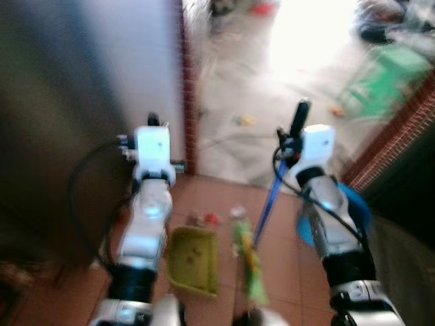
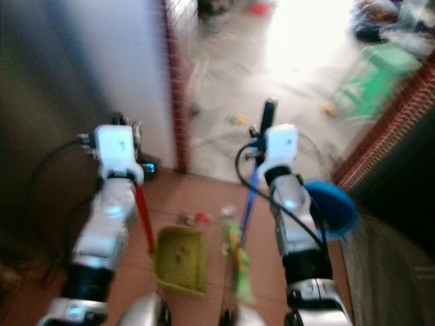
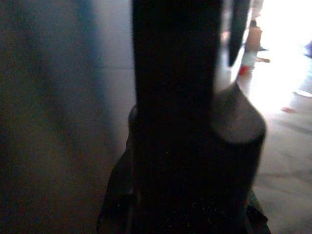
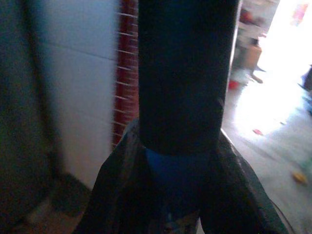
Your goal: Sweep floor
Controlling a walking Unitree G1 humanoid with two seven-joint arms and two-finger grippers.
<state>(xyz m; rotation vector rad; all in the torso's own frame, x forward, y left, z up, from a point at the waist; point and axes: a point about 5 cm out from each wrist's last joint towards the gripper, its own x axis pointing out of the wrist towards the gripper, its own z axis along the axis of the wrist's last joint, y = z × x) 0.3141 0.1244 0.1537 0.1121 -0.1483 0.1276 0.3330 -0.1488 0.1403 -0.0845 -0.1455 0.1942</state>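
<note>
Green dustpan (image 2: 180, 261): lies on the terracotta floor (image 1: 285, 272) just ahead of the robot, mouth toward the broom, with a red handle (image 2: 143, 216) rising to the left arm.
Left pincer (image 2: 129, 132): clenched round the handle's dark top end, seen close in its wrist view.
Broom (image 1: 268, 197): blue shaft slanting down from the right arm to a green head (image 1: 248, 261) resting on the floor beside the dustpan.
Right pincer (image 1: 293, 136): clenched on the broom's black grip, which sticks up above the fingers.
Progress: early, by my judgement; small scraps (image 1: 207, 219) lie just beyond the dustpan, and more bits (image 1: 246, 120) are scattered on the pale floor past the brick doorpost (image 1: 188, 102). Whether the dustpan holds anything is unclear.
Left to do: gather the scraps into the dustpan, then the farther litter.
Hard to make out: both head views are blurred; the far room is washed out by glare; a blue round thing (image 2: 333, 204) by the right forearm cannot be identified.
</note>
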